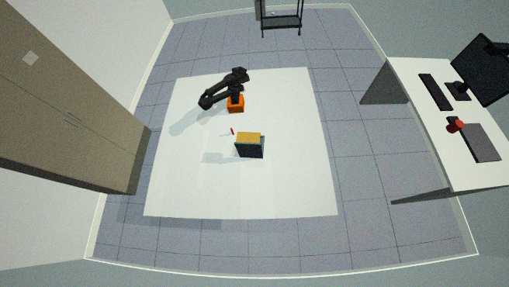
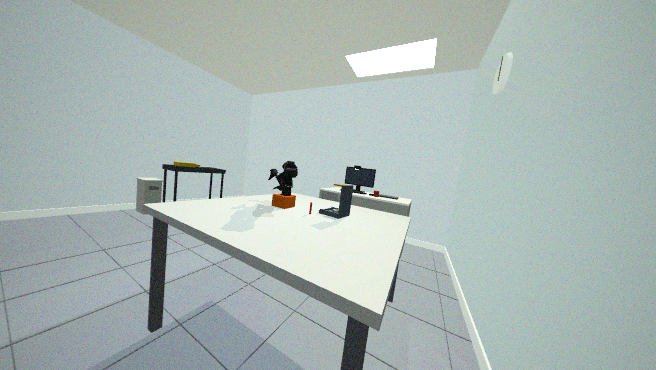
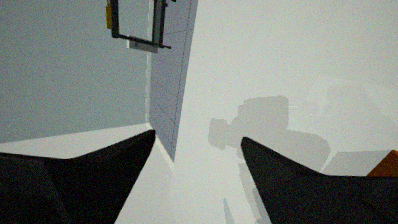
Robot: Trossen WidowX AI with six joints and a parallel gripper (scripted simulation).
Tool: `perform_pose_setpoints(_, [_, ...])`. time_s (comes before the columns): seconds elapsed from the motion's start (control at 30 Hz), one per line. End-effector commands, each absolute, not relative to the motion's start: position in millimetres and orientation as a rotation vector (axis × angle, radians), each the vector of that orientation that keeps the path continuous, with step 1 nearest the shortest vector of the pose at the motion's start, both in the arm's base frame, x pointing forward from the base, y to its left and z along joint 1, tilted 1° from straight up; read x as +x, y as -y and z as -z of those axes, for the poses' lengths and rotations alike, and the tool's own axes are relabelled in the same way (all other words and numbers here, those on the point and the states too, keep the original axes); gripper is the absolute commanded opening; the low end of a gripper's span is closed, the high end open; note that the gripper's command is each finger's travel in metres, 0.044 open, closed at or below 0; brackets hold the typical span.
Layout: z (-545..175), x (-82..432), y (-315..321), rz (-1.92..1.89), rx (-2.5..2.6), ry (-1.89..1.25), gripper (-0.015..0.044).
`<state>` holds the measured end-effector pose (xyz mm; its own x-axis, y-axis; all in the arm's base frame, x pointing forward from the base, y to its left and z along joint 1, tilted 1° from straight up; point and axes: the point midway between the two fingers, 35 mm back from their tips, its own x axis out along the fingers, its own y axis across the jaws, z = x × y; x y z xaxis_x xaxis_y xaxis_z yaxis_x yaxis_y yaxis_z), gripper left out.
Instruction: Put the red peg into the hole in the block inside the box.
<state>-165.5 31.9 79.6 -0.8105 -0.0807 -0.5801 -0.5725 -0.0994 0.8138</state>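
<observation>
The red peg [image 1: 232, 131] [image 2: 310, 208] stands upright on the table, just beside the box. The box [image 1: 250, 150] [image 2: 345, 202] shows its dark back wall in the top and exterior views. The yellow roof [image 1: 248, 136] [image 2: 340, 185] sticks out from the top of that wall, toward the arm's side. The block with the hole cannot be made out; the roof hides it in the top view. My gripper [image 3: 199, 137] is open with nothing between its fingers. It is raised above the table beside the arm's base, well away from peg and box. The wrist view shows neither peg nor box.
The arm's orange base [image 1: 235, 105] [image 2: 283, 201] [image 3: 389, 167] stands on the white table [image 1: 287, 186] [image 2: 280, 240], on the side that the roof points to. The arm casts shadows across the table. A desk with a monitor [image 2: 360, 176] and a dark shelf rack [image 1: 281, 22] stand beyond the table.
</observation>
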Motion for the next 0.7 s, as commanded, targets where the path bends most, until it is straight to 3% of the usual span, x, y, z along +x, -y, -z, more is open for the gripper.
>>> perform_pose_setpoints(0.0, [-80,-165,-33,-1.976,-0.712,-1.828,0.0426])
perform_pose_setpoints(0.67, [-71,-142,-106,-2.116,-0.6,-1.239,0.044])
